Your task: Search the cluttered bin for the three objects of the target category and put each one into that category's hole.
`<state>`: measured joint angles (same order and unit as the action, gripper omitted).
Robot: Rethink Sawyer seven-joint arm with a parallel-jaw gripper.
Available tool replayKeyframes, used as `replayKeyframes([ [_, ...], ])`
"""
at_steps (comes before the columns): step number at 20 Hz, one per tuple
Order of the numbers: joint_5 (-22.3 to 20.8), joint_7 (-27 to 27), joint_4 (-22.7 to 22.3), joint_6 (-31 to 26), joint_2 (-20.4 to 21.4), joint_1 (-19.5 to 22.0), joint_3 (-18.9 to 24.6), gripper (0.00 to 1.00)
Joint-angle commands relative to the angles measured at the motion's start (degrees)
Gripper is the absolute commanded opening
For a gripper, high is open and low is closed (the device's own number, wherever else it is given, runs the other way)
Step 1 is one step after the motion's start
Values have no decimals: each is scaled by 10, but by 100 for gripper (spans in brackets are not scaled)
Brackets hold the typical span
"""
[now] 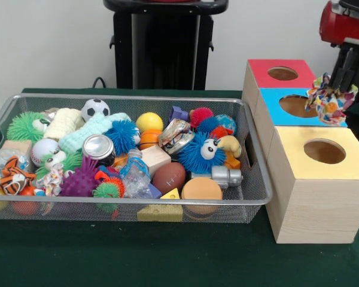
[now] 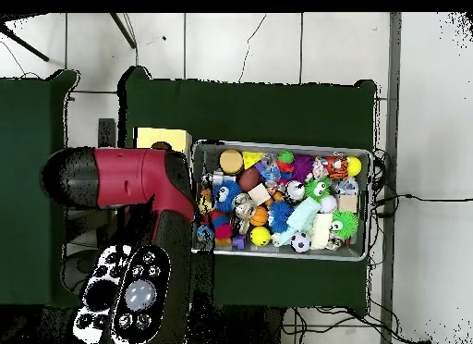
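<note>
The robot's tool (image 1: 341, 81) hangs above the blue-topped box (image 1: 299, 106), clenched on a colourful fabric scrunchie (image 1: 329, 101) that dangles just over the box's round hole (image 1: 297, 106). The red-topped box (image 1: 281, 73) sits behind it and the yellow-topped box (image 1: 323, 179) in front, all beside the wire-mesh bin (image 1: 251, 197) crowded with balls, blocks and fuzzy toys on the green tabletop (image 1: 137, 257). From overhead, the red arm (image 2: 129, 178) covers most of the boxes

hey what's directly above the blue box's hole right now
The gripper hangs over the blue box, holding a colourful fabric scrunchie at the right rim of its hole. The scrunchie covers that rim; the hole's brown wooden inside shows to the left of it.
</note>
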<state>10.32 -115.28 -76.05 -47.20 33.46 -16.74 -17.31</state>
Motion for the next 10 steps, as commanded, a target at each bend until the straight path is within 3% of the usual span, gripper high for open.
replayKeyframes([
  [1,22,-118,-17,0,-36,33,34,0],
  [10,11,-91,3,11,-52,52,40,0],
])
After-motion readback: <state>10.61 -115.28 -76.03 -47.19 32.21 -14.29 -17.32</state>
